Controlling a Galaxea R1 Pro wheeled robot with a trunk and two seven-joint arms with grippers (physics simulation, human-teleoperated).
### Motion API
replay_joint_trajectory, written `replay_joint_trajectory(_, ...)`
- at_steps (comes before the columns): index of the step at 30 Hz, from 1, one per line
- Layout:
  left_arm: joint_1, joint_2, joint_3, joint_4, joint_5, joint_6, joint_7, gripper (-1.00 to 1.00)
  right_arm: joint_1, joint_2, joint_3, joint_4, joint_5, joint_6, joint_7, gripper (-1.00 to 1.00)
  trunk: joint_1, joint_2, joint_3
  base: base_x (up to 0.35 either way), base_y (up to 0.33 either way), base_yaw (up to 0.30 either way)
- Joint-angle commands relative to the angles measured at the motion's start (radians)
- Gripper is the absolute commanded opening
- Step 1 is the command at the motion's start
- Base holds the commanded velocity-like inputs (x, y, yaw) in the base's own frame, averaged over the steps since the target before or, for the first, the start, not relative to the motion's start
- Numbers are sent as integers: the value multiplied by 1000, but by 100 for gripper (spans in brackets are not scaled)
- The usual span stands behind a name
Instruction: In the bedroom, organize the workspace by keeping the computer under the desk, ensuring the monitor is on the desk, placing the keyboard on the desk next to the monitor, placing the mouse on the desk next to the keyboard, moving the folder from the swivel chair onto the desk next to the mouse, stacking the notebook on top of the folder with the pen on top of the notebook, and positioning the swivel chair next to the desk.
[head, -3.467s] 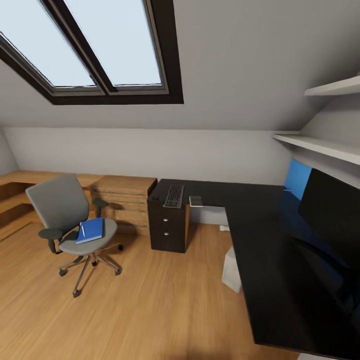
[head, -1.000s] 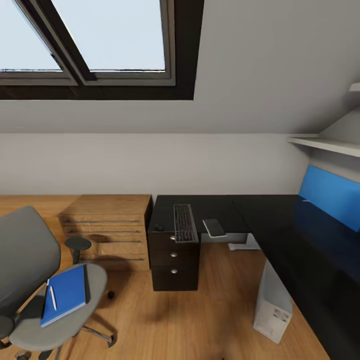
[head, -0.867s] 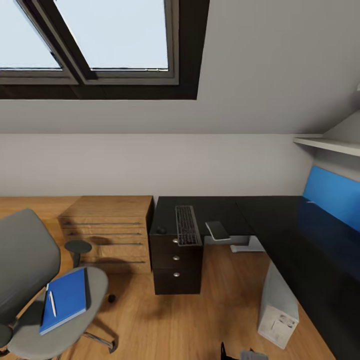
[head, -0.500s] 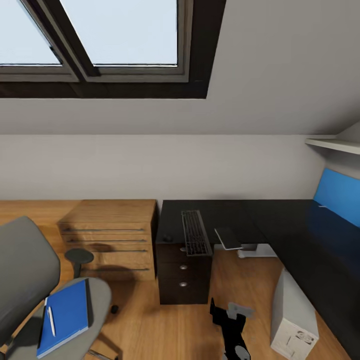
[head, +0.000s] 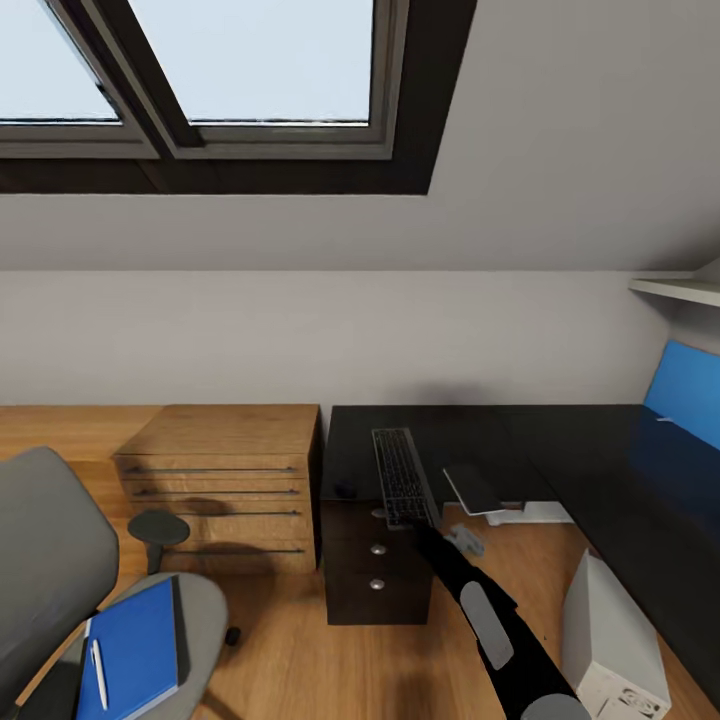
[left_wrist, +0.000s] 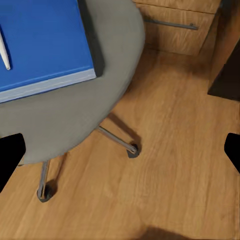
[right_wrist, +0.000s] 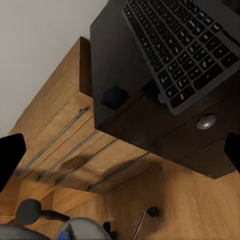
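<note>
The step in hand looks like fetching the keyboard (head: 402, 476), which overhangs the near edge of the desk (head: 470, 432) above its drawer unit: the right end effector (head: 428, 531), fingers spread apart, must close over that overhanging end.

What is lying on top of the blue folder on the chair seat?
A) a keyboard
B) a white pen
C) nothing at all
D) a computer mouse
B: a slim white pen rests on the blue folder, which lies on the seat of the swivel chair; the keyboard is on the desk instead.
</note>
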Motion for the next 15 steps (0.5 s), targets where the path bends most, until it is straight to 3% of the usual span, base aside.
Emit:
replay_joint_trajectory(1,10,-20,-10,-88,12,2,-1,100,-1,-27,-5,-8,-30,21,19,100,4,-8,-5,6,4,0)
replay_joint_trajectory(3,34,-33,-14,-150,13,10,-1,100,-1,-42,-5,-11,-37,26,24,100,12,-22,-11,4,2,0)
replay_joint_trajectory(4,57,-40,-15,-223,14,39,0,100,-1,-54,-5,-13,-42,28,25,100,16,-29,-14,2,1,0)
replay_joint_trajectory(6,69,-43,-16,-281,14,82,0,100,0,-61,-5,-14,-44,29,26,100,23,-43,-20,1,1,0)
replay_joint_trajectory(7,75,-44,-16,-314,14,113,0,100,0,-64,-6,-14,-45,29,26,100,27,-50,-23,0,0,0)
replay_joint_trajectory(9,98,-46,-16,-426,16,235,0,100,0,-69,-6,-14,-46,30,27,100,35,-64,-30,0,0,0)
replay_joint_trajectory(10,116,-47,-16,-511,22,333,0,100,0,-71,-6,-13,-47,30,26,100,39,-71,-33,0,0,0)
replay_joint_trajectory(11,136,-47,-16,-638,44,491,0,100,0,-73,-6,-12,-47,30,27,100,43,-78,-36,0,0,0)
replay_joint_trajectory(13,145,-47,-13,-711,69,594,0,100,0,-73,-6,-12,-46,30,27,100,50,-92,-42,0,0,0)
replay_joint_trajectory(14,150,-46,-8,-773,102,693,1,100,0,-73,-6,-11,-46,30,28,100,54,-99,-45,0,0,0)
replay_joint_trajectory(15,157,-44,5,-868,186,866,2,100,0,-74,-5,-11,-44,30,26,100,58,-106,-48,0,0,0)
